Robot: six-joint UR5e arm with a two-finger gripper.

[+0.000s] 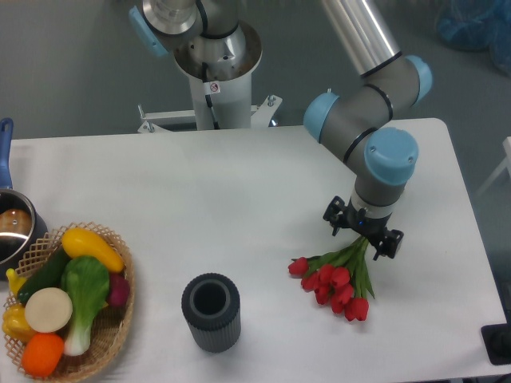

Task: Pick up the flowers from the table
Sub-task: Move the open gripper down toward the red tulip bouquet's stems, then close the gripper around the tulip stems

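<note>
At the left edge of the white surface (239, 191), a dark pot (12, 227) with a blue handle stands beside a wicker basket (112, 335) holding a yellow squash (92, 247), a bok choy (84, 295), an orange (40, 353) and other produce. Right of the basket, near the front edge, stands an upright dark grey ribbed vase (211, 312), its mouth open and nothing visible inside. Farther right lie the flowers (335, 283): red tulip heads fanned toward the front, leaves and pale stems converging up and to the right, all flat on the surface and well apart from the vase. Directly over the upper part of the bundle hangs the gripper (363, 235), carried by the grey arm with blue joint caps (375, 120) that reaches in from the upper right. Its two fingers (335, 217) appear spread, one on each side of the stems; whether they touch the stems cannot be told from this view. The flowers are judged not yet grasped, with the approach nearly complete. Done well, the step would call for lowering until the fingers bracket the whole bundle close to the surface, closing squarely across the stems rather than on the leaves or blooms, then lifting straight up so the heavier heads do not swing or slip out.
</note>
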